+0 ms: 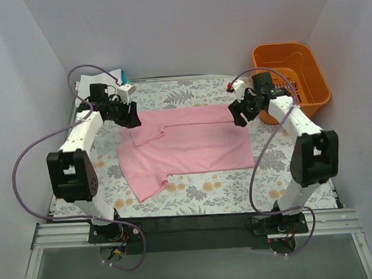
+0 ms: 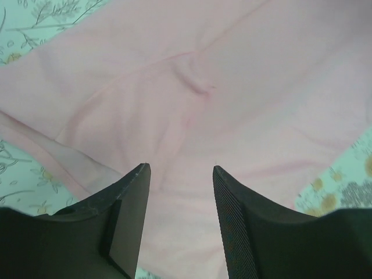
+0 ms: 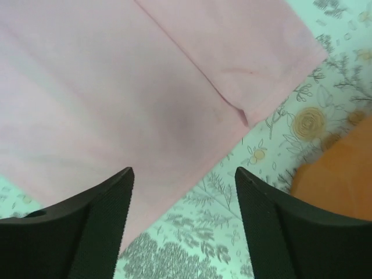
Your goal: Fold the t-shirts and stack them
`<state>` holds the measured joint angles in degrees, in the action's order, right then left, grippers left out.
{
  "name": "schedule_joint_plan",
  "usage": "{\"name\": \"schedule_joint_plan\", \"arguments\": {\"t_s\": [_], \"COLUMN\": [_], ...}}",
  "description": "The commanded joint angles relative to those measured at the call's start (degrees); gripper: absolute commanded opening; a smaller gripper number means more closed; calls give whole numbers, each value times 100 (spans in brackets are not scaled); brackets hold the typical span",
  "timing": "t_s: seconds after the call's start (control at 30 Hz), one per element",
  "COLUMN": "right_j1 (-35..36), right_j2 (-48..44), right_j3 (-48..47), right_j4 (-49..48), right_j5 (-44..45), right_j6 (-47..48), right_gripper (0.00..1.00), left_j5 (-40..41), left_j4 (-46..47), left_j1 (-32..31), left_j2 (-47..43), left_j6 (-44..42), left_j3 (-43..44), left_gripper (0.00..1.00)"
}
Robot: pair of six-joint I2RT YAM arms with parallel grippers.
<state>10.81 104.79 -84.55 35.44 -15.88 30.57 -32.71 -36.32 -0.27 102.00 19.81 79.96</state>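
Both of your end effectors stand open and hold nothing: the left end effector (image 2: 180, 168) hangs over the pink shirt (image 1: 192, 148) with cloth under both fingers, and the right end effector (image 3: 185, 171) sits over the shirt's edge, with cloth below one finger and the flowered desk (image 1: 195, 198) below the other. The shirt lies flat on the desk between them, a narrow band along its far side already turned over. If you close here, the right side may catch only one layer, or the desk cover with it, because the doubled edge ends just ahead of those fingers. The left side may bunch the small wrinkle ahead of it. The orange basket (image 1: 281, 47) stands just beside the right end effector, so a wide swing could knock it. Count one pink shirt, one basket, two end effectors, and beyond the left end effector one white piece (image 1: 113, 74) and one teal sliver (image 1: 123, 76), too hidden to judge.
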Motion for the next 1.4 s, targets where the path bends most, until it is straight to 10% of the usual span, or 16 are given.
{"name": "schedule_joint_plan", "arguments": {"t_s": [0.0, 0.53, 1.37], "right_j1": [61, 352, 914], "right_j2": [-1343, -2894, -2517], "right_j3": [753, 3928, 4465], "right_j4": [490, -221, -1135], "right_j5": [-267, 814, 1297], "right_j6": [722, 1883, 2050], "right_gripper": [63, 53, 43], "left_j5": [-790, 581, 1099], "left_j4": [-1148, -1888, -781], "left_j1": [219, 107, -78], "left_j2": [-1461, -4108, -3019], "left_j6": [-925, -2903, -2869], "left_j3": [-454, -3864, -3724], "left_gripper": [45, 44, 37]}}
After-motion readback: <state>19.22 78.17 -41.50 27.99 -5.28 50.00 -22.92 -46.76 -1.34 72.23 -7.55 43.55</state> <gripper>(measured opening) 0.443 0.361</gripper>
